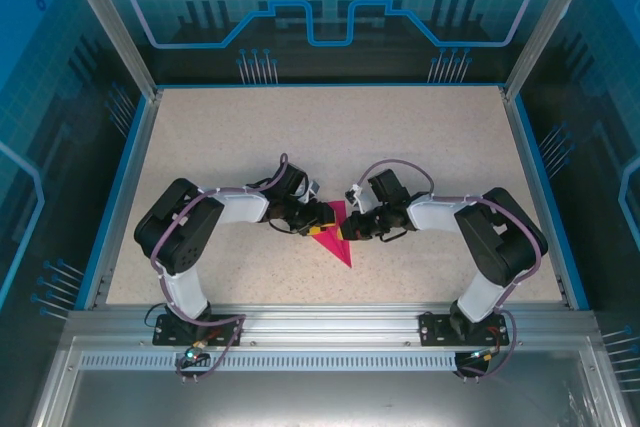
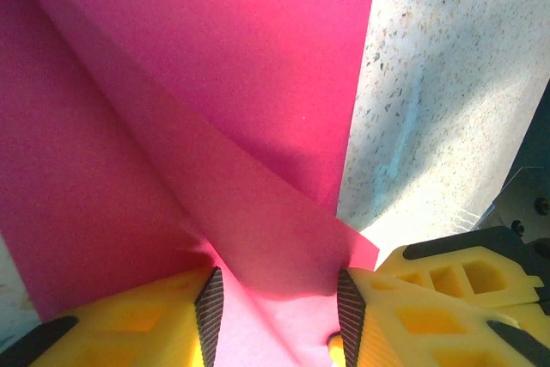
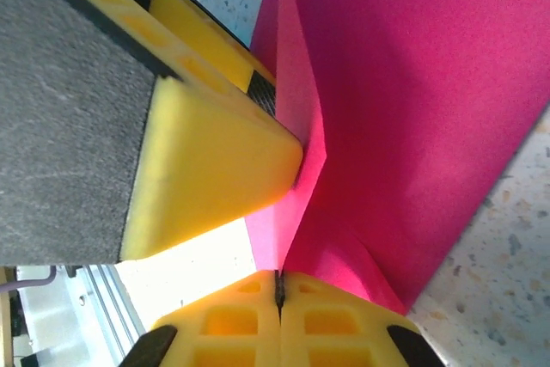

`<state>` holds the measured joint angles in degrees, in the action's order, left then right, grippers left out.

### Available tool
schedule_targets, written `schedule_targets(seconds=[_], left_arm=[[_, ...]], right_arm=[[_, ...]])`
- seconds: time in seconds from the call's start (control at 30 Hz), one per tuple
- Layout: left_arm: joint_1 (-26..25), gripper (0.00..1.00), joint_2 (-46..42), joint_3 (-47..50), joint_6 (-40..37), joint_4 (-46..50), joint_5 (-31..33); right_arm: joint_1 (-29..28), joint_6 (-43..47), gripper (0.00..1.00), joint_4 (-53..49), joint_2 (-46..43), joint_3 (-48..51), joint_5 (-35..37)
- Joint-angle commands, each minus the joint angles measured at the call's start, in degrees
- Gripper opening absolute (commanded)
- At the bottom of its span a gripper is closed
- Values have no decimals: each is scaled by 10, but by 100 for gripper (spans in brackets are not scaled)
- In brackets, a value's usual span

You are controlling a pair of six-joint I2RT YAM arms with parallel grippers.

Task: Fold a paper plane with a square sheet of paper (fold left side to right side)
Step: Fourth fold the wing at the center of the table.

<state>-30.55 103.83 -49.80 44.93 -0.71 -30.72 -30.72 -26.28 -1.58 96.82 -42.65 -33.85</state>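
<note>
Top view: paper plane lies on the speckled bench; magenta-pink, narrow kite shape, sharp tip pointing toward the arm bases, wide end away from them; both arms reach inward and meet over it. Left gripper sits at the plane's left edge near its wide end; right gripper sits at the plane's right edge, just across from the left one.

Left wrist view: paper plane spreads out ahead of the left gripper; a diagonal crease runs from the plane's far left corner down toward the fingers; the yellow fingers stand parted, black pads on either side of a raised fold of the plane; the paper runs between the pads but is not squeezed, so released; bare bench lies to the right of the plane.

Right wrist view: right gripper has its yellow fingers pressed together, seam closed, clenched on the plane's near edge where a crease rises from it; paper plane slopes up and away from the seam; the left gripper comes in on the plane's left side, one yellow fingertip touching the upturned flap, the second finger behind it and apart; bench shows to the plane's right.
</note>
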Motion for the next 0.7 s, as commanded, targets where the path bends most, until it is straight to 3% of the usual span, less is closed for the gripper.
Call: schedule_targets(seconds=[0.0,0.67], left_arm=[[-2,43,17,2,-10,40,27],[-2,43,11,4,-11,42,29]], right_arm=[[3,18,2,-30,1,-16,23],[4,41,2,-77,14,-32,69]])
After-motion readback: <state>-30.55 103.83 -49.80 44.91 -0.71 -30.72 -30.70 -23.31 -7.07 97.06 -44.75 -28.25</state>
